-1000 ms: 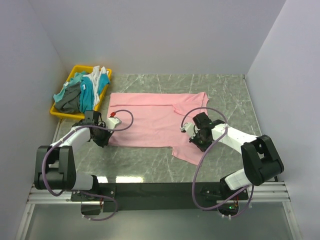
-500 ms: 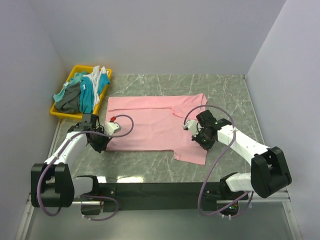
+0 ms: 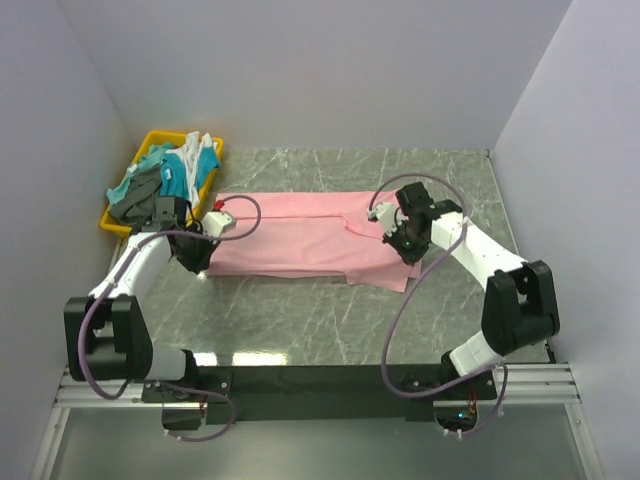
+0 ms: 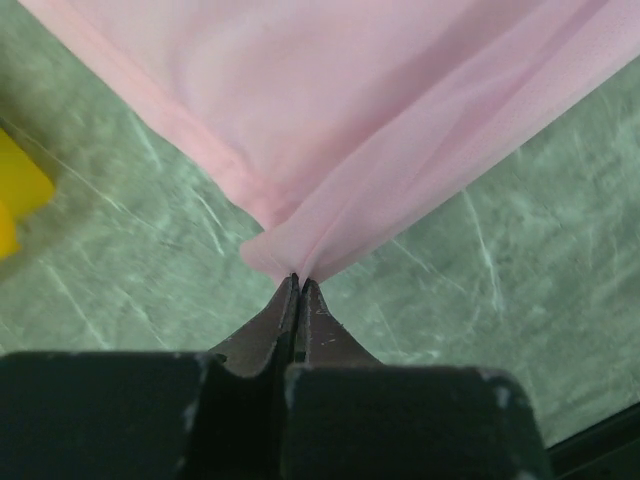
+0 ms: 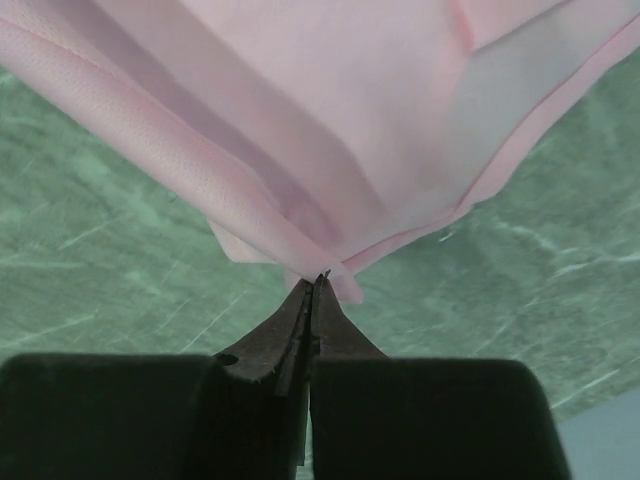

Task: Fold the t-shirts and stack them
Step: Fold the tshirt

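**A:** What are the left fingers point(image 4: 297, 295) doing?

**B:** They are pressing together on a bunched corner of the pink t-shirt point(image 4: 400, 120), pinching it right at the hem, close to the counter's left edge. The right fingers point(image 5: 316, 292) are pinching a layered corner of the same shirt toward the counter's right edge.

**A:** And the shirt itself?

**B:** It is lying as a long band across the middle of the counter point(image 3: 330, 310), with its near edge hanging from both pinches. I am reading this as a lengthwise fold in progress. The other t-shirts point(image 3: 165, 185) are sitting heaped in the yellow bin point(image 3: 112, 228) at the far left corner.

**A:** So how should the fold go?

**B:** Both arms should be travelling level and at the same pace, so the lifted edge is landing parallel to the far hem, not skewed. The cloth between the pinches should be staying lightly taut: too slack and it is sagging into wrinkles, too tight and thin cloth is likely slipping out.

**A:** Anything to watch?

**B:** The extra layers at the right corner may be a sleeve, so it should be ending up tucked inside. Both corners should be touching down before the fingers are letting go.
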`<state>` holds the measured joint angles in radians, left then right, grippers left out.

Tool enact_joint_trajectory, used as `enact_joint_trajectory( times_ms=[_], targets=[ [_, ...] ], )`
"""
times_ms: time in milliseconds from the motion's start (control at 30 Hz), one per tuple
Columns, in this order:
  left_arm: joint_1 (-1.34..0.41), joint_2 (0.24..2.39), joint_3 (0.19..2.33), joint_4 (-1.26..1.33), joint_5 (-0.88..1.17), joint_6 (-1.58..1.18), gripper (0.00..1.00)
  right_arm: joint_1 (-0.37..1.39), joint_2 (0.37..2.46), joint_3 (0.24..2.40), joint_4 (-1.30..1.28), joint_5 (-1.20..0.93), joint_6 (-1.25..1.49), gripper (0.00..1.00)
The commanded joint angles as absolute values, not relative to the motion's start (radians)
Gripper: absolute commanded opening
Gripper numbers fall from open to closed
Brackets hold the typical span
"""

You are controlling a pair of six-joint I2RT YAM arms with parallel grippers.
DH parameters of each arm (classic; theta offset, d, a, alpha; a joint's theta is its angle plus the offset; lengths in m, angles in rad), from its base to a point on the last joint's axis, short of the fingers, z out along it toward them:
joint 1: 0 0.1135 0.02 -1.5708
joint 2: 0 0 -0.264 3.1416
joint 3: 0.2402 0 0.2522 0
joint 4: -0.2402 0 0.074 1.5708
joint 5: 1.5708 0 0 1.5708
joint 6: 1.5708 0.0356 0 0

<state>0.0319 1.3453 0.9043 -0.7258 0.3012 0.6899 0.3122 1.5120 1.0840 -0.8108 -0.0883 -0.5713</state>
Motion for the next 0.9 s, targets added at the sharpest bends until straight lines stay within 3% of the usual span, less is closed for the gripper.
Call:
enact_joint_trajectory(
  times_ms=[0, 367, 867],
  targets=[
    [0.040, 1.408, 0.985, -0.672, 0.308, 0.652, 0.01, 0.293, 1.569, 1.196, -0.844, -0.097, -0.594, 0.00],
    [0.041, 1.635, 1.195, -0.635, 0.288, 0.592, 0.01, 0.276, 1.796, 1.420, -0.871, -0.094, -0.597, 0.00],
    [0.041, 1.801, 1.295, -0.583, 0.244, 0.538, 0.01, 0.250, 1.993, 1.614, -0.874, -0.072, -0.588, 0.00]
  ],
)
